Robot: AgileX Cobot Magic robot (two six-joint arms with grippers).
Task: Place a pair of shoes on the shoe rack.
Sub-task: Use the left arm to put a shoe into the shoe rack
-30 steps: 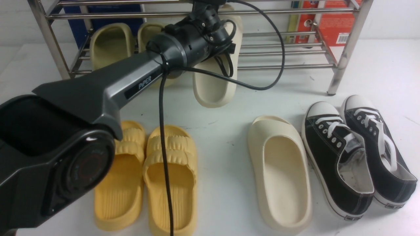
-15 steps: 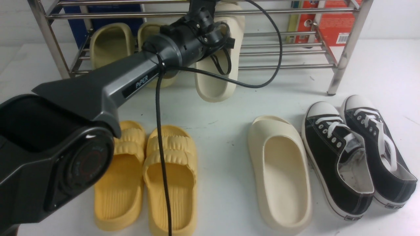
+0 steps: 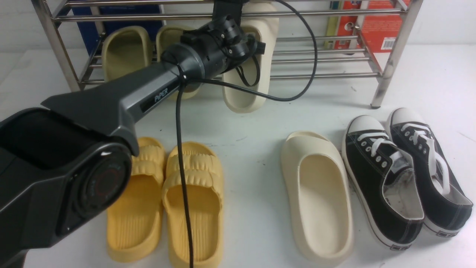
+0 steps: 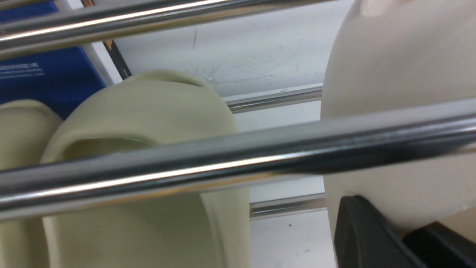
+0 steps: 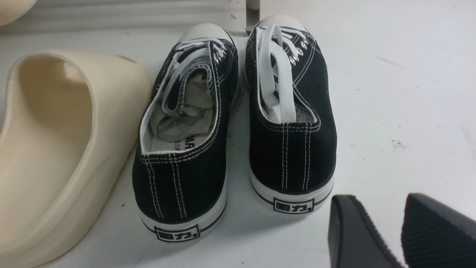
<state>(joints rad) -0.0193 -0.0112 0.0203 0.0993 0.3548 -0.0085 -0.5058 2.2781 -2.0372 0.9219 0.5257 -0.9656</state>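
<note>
One cream slipper (image 3: 246,87) is tilted, with its toe in the steel shoe rack (image 3: 319,76) and its heel hanging out over the table in front. My left gripper (image 4: 398,223) is shut on its strap edge; in the front view the wrist hides the jaws. A rack bar (image 4: 223,163) crosses close in front of the held slipper (image 4: 390,74). The other cream slipper (image 3: 319,193) lies on the table, toe toward the rack, and also shows in the right wrist view (image 5: 55,149). My right gripper (image 5: 386,212) is open and empty, low behind the sneakers.
Two greenish-beige slides (image 3: 124,50) stand on the rack's lower tier, just left of the held slipper (image 4: 148,123). Ribbed yellow slides (image 3: 167,201) lie front left. Black sneakers (image 3: 405,175) lie right of the loose slipper. A blue box (image 3: 119,18) and a red box (image 3: 375,26) stand behind the rack.
My left arm has pushed the held slipper further into the rack; its heel has risen and moved away from me. Nothing else has moved.
</note>
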